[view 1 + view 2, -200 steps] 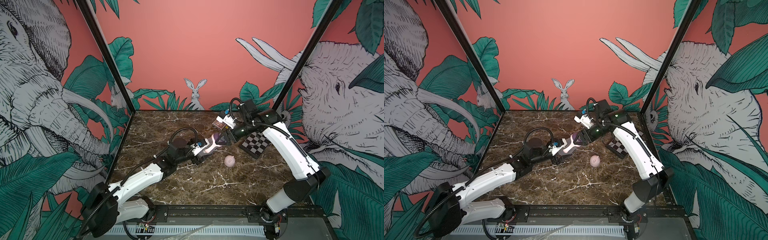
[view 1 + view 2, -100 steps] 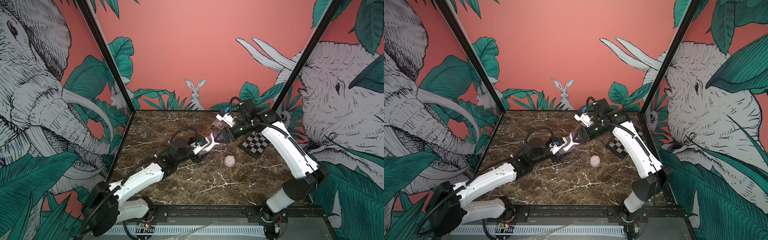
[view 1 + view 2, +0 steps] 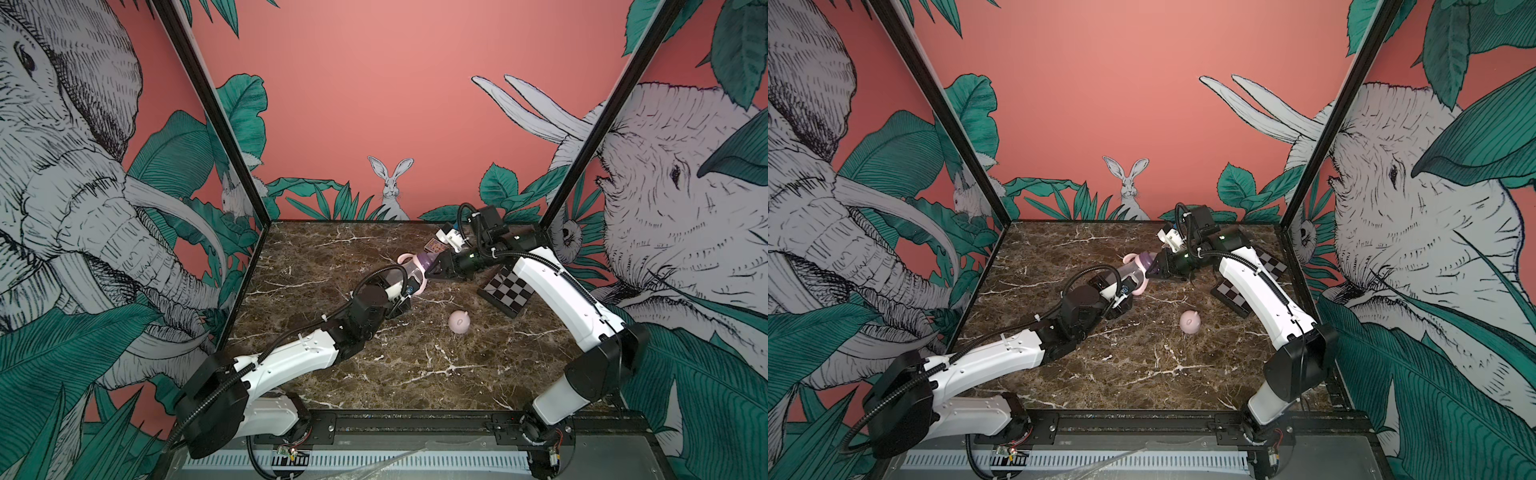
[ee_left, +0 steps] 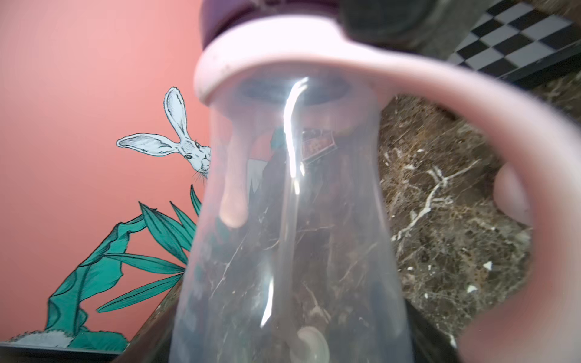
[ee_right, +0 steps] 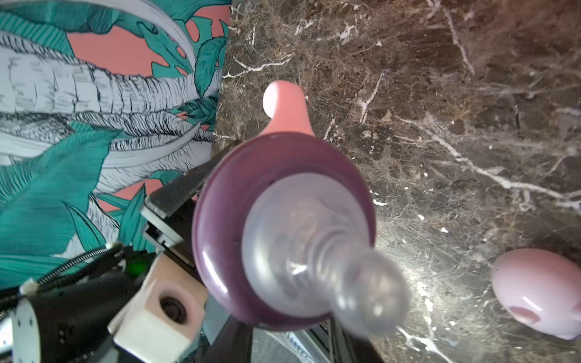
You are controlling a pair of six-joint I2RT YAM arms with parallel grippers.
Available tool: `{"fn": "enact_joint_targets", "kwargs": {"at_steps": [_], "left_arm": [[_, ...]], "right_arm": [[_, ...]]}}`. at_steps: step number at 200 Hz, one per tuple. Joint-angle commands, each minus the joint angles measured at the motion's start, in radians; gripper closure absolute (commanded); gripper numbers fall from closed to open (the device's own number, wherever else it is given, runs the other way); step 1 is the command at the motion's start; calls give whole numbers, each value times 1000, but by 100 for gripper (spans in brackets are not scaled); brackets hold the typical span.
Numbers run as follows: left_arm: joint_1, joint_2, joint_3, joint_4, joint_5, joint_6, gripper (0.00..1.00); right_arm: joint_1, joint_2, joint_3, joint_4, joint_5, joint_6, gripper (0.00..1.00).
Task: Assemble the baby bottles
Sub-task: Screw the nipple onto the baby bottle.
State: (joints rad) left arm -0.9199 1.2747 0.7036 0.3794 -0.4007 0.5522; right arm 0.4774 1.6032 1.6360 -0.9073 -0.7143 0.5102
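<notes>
Your left jaws clamp the clear plastic bottle (image 4: 292,251); the right jaws' hold on its translucent nipple (image 5: 283,220) is unclear, so it may slip.

open marble (image 3: 415,374) in front, pink cap (image 3: 459,321) alone mid-floor, checkered board (image 3: 505,291) beside right arm (image 3: 557,299), card box (image 3: 435,246) at back

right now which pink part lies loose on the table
The pink dome cap, alone on the marble; the pink collar ring is on the held bottle.
</notes>
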Motion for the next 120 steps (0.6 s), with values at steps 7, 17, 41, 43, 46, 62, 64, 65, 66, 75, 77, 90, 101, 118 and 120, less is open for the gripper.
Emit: {"fn": "enact_joint_targets", "kwargs": {"at_steps": [7,17,41,43,46,62,64,65,66,75,77,90,101,118,120], "left_arm": [[-62,2,-17,161,25,91,86],[-60,-5,-22,172,19,81,86],[-54,-19,-28,164,22,71,88],[-52,-21,-28,163,24,69,88],[-50,-23,-30,160,27,64,89],[-32,-28,-39,161,54,35,90],[-30,-29,-39,161,56,33,90],[-29,-29,-39,161,58,32,90],[-28,-29,-39,161,59,31,90],[-20,-26,-39,158,66,19,91],[-17,-26,-39,158,68,17,92],[-6,-23,-39,156,77,1,94],[1,-24,-48,170,85,-4,94],[15,-26,-52,175,92,-22,94],[17,-27,-53,174,95,-26,94]], "right_arm": [[27,-28,-4,212,-52,97,54],[27,-29,9,181,-48,71,45],[26,-43,50,106,-35,11,41],[26,-43,53,102,-36,7,41],[26,-44,57,98,-37,1,41],[26,-46,72,88,-62,-17,40],[26,-45,75,84,-61,-17,39],[26,-45,77,81,-61,-18,39],[26,-45,80,79,-60,-19,39],[26,-43,92,68,-58,-26,39],[26,-44,95,68,-60,-28,39],[26,-50,106,68,-59,-32,38],[23,-51,114,66,-68,-39,37],[21,-53,135,46,-66,-53,35],[20,-54,136,43,-66,-57,35]]}}
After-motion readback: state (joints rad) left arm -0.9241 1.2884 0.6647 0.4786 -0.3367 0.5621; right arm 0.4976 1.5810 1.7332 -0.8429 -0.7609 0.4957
